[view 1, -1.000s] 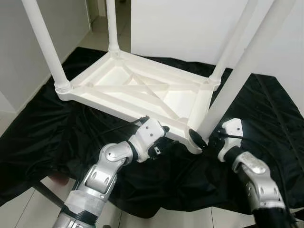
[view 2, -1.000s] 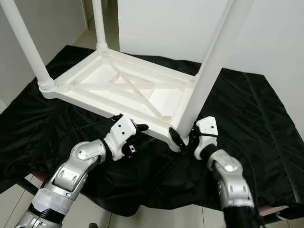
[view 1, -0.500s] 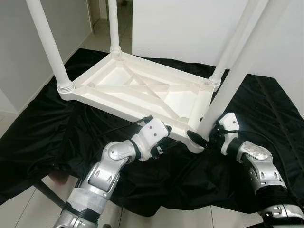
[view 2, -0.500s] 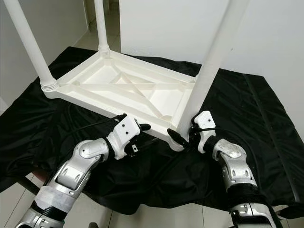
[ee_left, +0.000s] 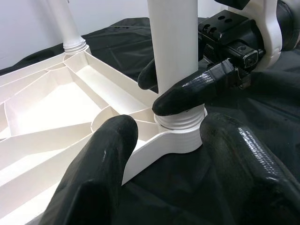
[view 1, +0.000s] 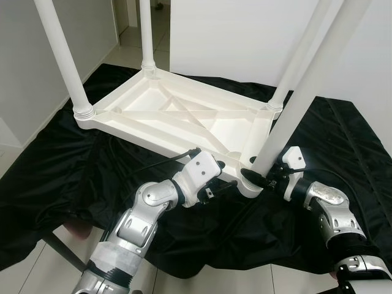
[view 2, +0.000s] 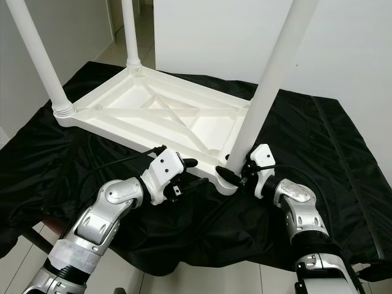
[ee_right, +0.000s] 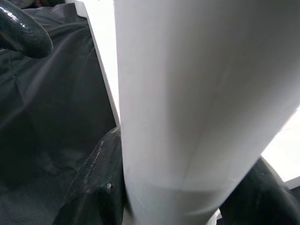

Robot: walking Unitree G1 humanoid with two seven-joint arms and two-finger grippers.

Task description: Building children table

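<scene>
Right gripper [view 2: 234, 176] has crept inward, clamped around leg [view 2: 269, 79]; left gripper [ee_left: 161, 154] splayed beside socket [ee_left: 180, 136].

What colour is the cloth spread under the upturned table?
Black cloth, plain, seen best in the left eye view.

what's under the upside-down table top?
A black cloth is spread beneath the white table top and runs out past it on all sides. Whatever lies beneath the cloth is covered; pale floor tiles show at its edge.
</scene>
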